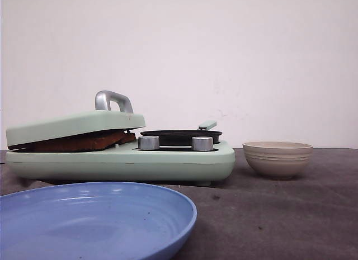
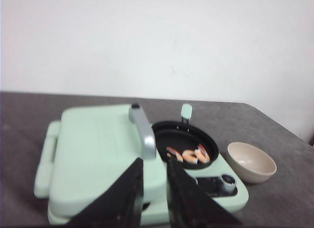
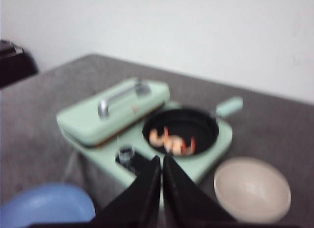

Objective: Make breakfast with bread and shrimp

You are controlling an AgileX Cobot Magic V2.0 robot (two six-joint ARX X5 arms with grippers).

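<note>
Surroundings: pale green breakfast maker (image 1: 120, 159) on dark grey table (image 1: 291, 215), white wall behind; blue plate (image 1: 95, 221) nearest the front camera, on the robot's left; beige ribbed bowl (image 1: 278, 158) just beside the appliance on its right side, apart from it.
Appliance: hinged lid (image 1: 75, 127) with silver handle (image 1: 113, 100) over the left half, tilted, right edge propped up; black pan (image 1: 180, 137) with short green handle (image 1: 207, 124) sunk in the right half; two silver knobs (image 1: 148, 142) on the front edge.
Bread: brown crust edge (image 1: 78, 141) showing in the gap between lid and base, lying flat, long axis left to right across the front view; white face hidden by the lid, number of slices impossible to tell.
Shrimp: several pink-orange pieces (image 2: 189, 155) in the pan, toward its front side; hidden by the pan rim in the front view.
Obstruction: lid resting on the bread and covering all but its front edge.
Left gripper (image 2: 154, 189): above the lid's front edge, just in front of the handle; fingers close together with a narrow gap, holding nothing.
Right gripper (image 3: 162, 189): above the table in front of the knobs, between plate and bowl; fingers pressed nearly together, empty; view blurred.
</note>
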